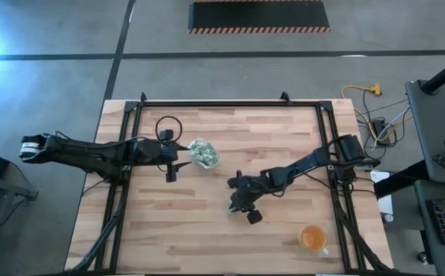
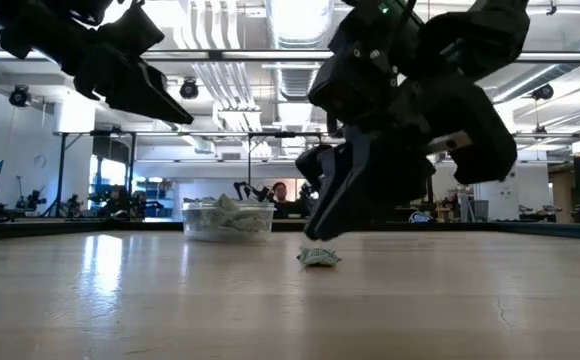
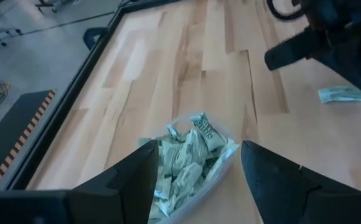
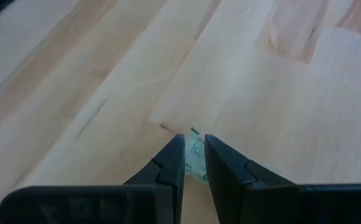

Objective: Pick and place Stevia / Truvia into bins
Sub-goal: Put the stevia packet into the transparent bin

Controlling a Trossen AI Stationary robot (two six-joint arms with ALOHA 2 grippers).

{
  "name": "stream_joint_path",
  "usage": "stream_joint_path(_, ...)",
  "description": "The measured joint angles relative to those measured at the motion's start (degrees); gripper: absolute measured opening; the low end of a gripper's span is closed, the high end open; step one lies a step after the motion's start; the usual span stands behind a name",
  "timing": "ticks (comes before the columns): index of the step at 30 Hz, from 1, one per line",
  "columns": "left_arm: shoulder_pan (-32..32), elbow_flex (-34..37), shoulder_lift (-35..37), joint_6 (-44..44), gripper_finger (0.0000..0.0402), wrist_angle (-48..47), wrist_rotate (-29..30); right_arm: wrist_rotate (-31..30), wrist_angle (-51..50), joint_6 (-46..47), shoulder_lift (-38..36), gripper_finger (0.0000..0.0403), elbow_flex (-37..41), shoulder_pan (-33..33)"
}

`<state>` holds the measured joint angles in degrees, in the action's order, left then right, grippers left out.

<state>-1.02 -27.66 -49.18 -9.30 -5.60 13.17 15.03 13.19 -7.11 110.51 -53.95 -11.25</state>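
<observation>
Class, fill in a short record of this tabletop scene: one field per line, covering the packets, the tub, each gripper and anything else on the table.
Loose packet: one Stevia packet lying on the wooden table
Clear tub: holds many packets, left of centre
Right gripper: down at the loose packet, fingers nearly closed just above it
Left gripper: open, poised beside the tub
Other item: orange cup near the table's right front corner
</observation>
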Motion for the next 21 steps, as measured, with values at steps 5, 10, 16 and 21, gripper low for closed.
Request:
stream_joint_path(5, 0.00, 0.02, -0.33, 0.00, 0.0213, 0.12, 0.17, -0.04, 0.90, -0.42, 0.45, 0.0055, -0.02, 0.07)
stream_joint_path(10, 0.00, 0.01, -0.29, 0.00, 0.0213, 0.14, 0.17, -0.05, 0.72, -0.17, 0.45, 0.0075, -0.02, 0.13)
stream_joint_path(16, 0.00, 0.02, -0.42, 0.00, 0.0212, 0.10, 0.15, -3.47, 0.72, 0.75, 0.45, 0.0108, -0.02, 0.14)
stream_joint_path(21, 0.00, 0.01, -0.42, 0.00, 0.0212, 0.10, 0.13, -4.97, 0.45, 1.15, 0.45, 0.0148, -0.02, 0.26)
